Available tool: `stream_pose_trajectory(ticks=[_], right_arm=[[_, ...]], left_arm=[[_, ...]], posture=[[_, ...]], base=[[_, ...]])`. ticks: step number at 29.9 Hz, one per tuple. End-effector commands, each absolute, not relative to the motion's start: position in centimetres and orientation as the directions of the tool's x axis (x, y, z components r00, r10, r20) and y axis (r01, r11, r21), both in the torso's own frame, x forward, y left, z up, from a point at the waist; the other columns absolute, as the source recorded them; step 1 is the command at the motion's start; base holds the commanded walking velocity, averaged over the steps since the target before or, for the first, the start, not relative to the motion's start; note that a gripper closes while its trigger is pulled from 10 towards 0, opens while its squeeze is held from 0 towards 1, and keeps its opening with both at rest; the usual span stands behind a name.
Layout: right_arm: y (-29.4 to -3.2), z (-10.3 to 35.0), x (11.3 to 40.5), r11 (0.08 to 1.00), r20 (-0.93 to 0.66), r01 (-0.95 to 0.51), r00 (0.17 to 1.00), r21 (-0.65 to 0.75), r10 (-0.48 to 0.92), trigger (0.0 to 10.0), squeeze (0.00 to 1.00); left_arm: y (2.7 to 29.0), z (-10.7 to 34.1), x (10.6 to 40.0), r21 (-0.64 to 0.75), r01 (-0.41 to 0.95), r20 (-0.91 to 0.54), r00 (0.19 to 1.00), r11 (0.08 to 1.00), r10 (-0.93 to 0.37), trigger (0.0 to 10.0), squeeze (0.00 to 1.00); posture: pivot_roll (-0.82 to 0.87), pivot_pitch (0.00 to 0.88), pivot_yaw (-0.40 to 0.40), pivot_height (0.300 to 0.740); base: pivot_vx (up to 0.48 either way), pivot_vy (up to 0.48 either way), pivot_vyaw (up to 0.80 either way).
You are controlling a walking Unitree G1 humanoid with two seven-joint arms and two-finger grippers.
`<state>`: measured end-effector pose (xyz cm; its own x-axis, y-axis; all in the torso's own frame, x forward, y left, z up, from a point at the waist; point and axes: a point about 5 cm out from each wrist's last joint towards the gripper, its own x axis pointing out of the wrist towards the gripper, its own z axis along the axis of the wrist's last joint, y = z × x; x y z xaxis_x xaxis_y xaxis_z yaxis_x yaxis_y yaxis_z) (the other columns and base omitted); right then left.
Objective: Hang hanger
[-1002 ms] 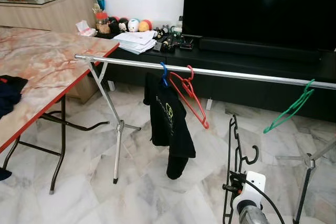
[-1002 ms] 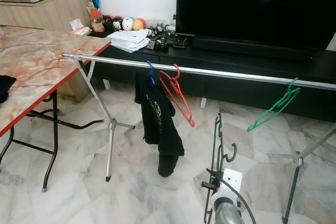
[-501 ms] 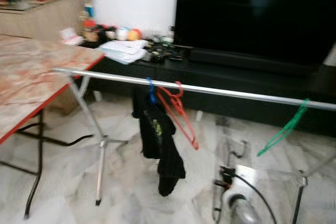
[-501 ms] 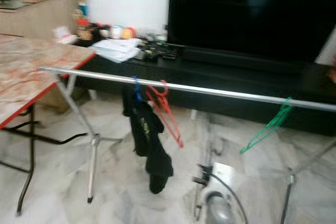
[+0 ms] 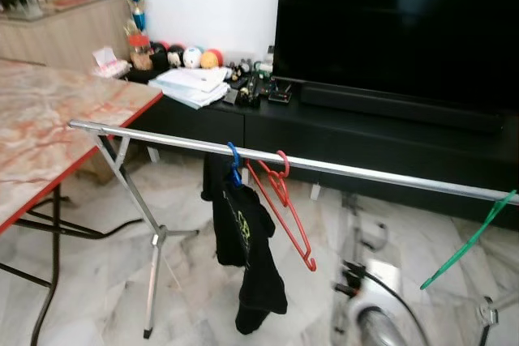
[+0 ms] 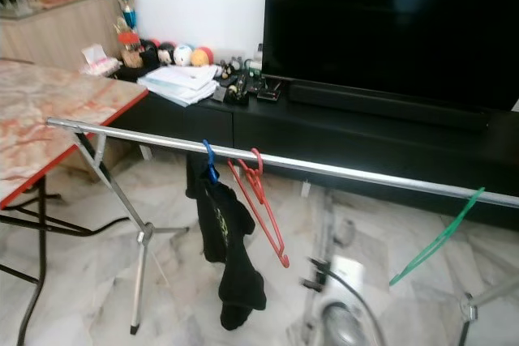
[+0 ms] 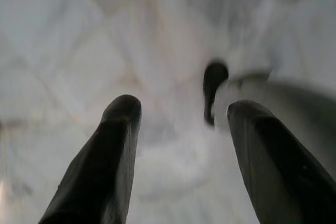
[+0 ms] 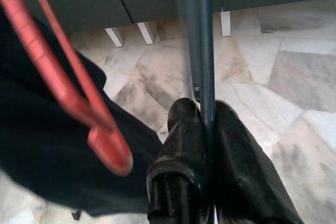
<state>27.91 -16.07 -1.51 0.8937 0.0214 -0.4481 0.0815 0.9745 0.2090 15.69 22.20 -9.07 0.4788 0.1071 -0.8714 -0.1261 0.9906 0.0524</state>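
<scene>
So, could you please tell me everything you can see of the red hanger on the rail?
The red hanger looks like thin plastic with an open triangular frame and carries no garment. Its hook sits over the silver rail, just right of the blue hook bearing black clothing. It hangs tilted, its lower corner swung rightward.

Rail runs across frame from centre left to right edge, on tripod leg at lower left. Hanger with garment hangs from rail near centre; bare hanger just right of it, touching rail. Another hanger at right edge on rail. Table at left, one corner behind rail end. TV upper right, on low cabinet behind rail. Papers on cabinet, left of TV. Right gripper clamped on thin bar.
</scene>
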Motion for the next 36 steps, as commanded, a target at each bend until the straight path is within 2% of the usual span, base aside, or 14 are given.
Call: stream_pose_trajectory(ticks=[1, 3, 7, 15, 23, 29, 36], right_arm=[[-17.2, -1.6, 27.7, 0.975, -0.456, 0.102, 0.89, 0.195, -0.002, 10.0, 0.0], [-17.2, -1.5, 27.8, 0.974, -0.452, 0.112, 0.892, 0.196, -0.011, 10.0, 0.0], [-18.3, 0.1, 29.4, 0.966, -0.406, 0.223, 0.901, 0.129, -0.153, 10.0, 0.0], [-20.3, 4.4, 32.9, 0.91, -0.308, 0.388, 0.892, 0.148, -0.331, 10.0, 0.0], [-20.0, 5.5, 34.0, 0.907, -0.318, 0.392, 0.889, 0.152, -0.33, 10.0, 0.0], [-19.8, 4.8, 34.1, 0.941, -0.422, 0.332, 0.864, 0.064, -0.275, 10.0, 0.0], [-20.8, 5.8, 34.7, 0.932, -0.425, 0.354, 0.857, 0.073, -0.292, 10.0, 0.0]], left_arm=[[21.7, -9.2, 15.5, 0.048, -0.115, -0.881, 0.464, 0.992, 0.096, 10.0, 0.0], [21.5, -9.2, 15.8, 0.044, -0.114, -0.88, 0.466, 0.992, 0.093, 10.0, 0.0], [21.9, -9.3, 15.2, 0.044, -0.111, -0.884, 0.459, 0.993, 0.09, 10.0, 0.0], [22.1, -9.3, 15.1, 0.046, -0.101, -0.883, 0.462, 0.994, 0.088, 10.0, 0.0], [22.2, -9.3, 15.1, 0.045, -0.094, -0.883, 0.462, 0.995, 0.084, 10.0, 0.0], [22.1, -9.3, 15.1, 0.041, -0.085, -0.883, 0.463, 0.996, 0.076, 10.0, 0.0], [22.1, -9.3, 15.1, 0.041, -0.079, -0.883, 0.464, 0.996, 0.073, 10.0, 0.0]], posture=[[-0.05, 0.0, 0.016, 0.74], [-0.05, 0.0, 0.015, 0.74], [-0.05, 0.0, 0.025, 0.74], [-0.05, 0.0, 0.029, 0.74], [-0.05, 0.0, 0.036, 0.74], [-0.05, 0.0, 0.039, 0.74], [-0.05, 0.0, 0.039, 0.74]], base=[[0.0, 0.0, 0.0], [0.0, 0.0, 0.0], [0.0, 0.0, 0.0], [0.0, 0.0, 0.0], [0.0, 0.0, 0.0], [0.0, 0.0, 0.0], [0.0, 0.0, 0.0]])
